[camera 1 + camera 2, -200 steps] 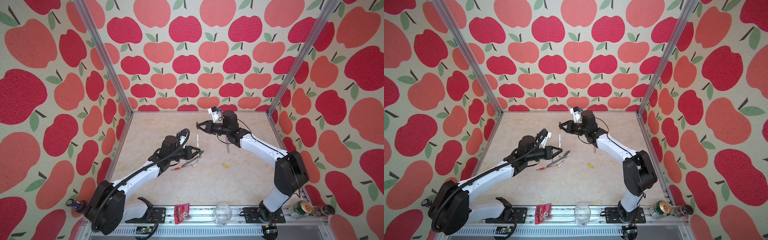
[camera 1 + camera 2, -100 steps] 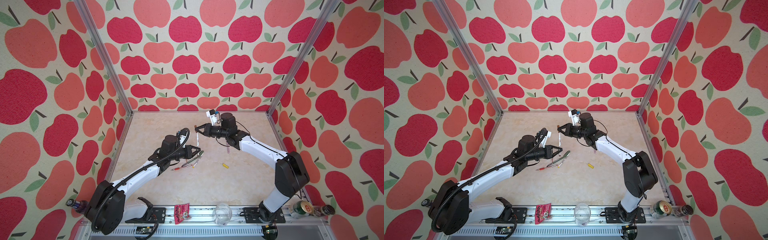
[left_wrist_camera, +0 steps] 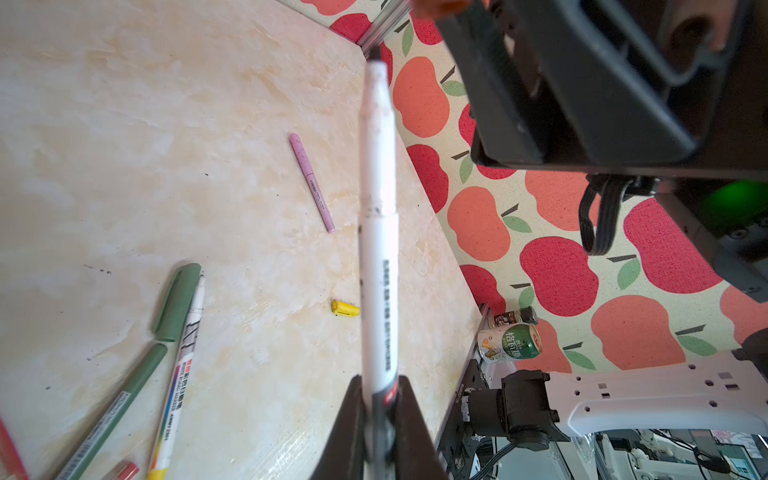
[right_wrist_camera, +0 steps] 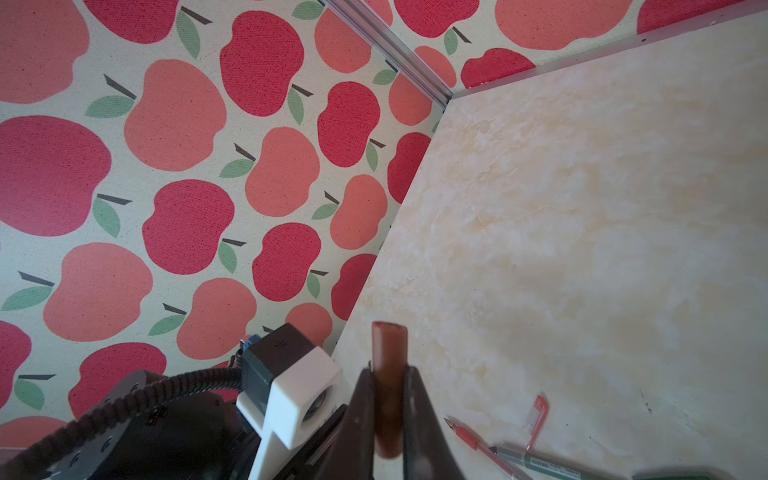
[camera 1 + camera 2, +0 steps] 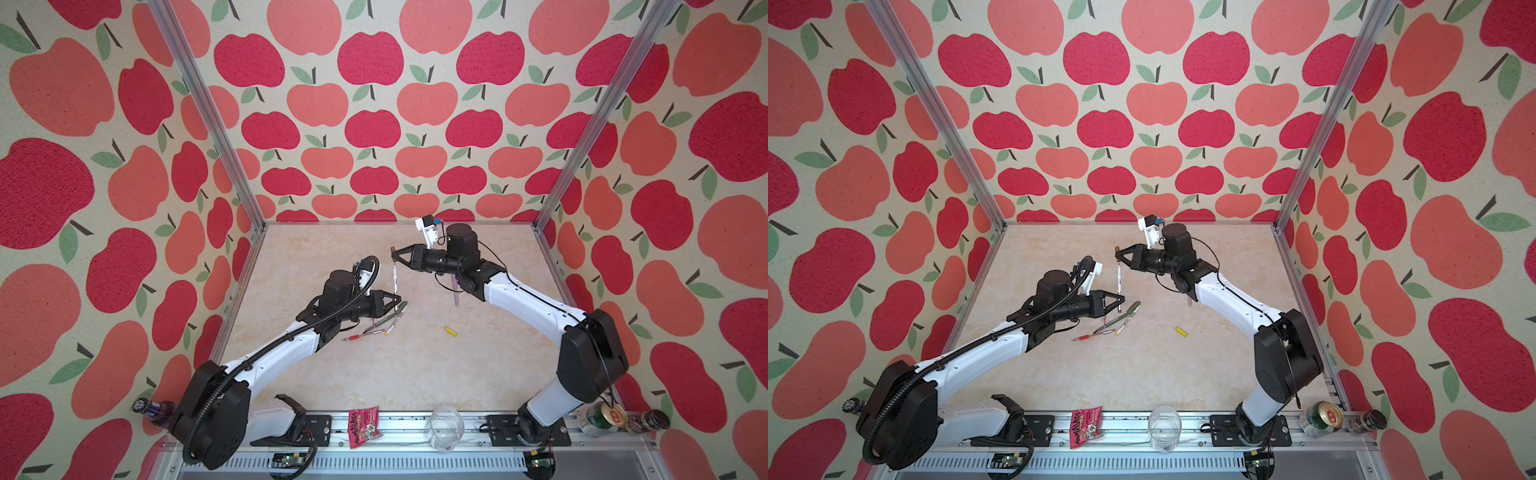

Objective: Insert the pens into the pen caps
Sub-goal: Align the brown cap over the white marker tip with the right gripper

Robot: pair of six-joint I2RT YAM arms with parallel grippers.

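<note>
1. The left gripper is clamped tight on the lower end of the white-barrelled pen. It stands the pen nearly upright with the dark nib on top, I'd say so a cap can come down over it.
2. The right gripper has its jaws narrow on the brown cap. In both top views the cap sits just above the nib and apart from it. I can't see the cap's mouth.
3. Both are held in the air over the middle of the tabletop, a little toward its far edge.
4. The left arm reaches in low from the near-left corner, its gripper level and pointing toward the right edge. The right arm bends in from the near-right corner, with its gripper level, pointing toward the left edge and higher.
5. Waiting below the left gripper are the dark green pen, the yellow-ended pen and the red pen. The yellow cap lies alone nearer the right edge, and the lilac pen lies under the right arm.
</note>
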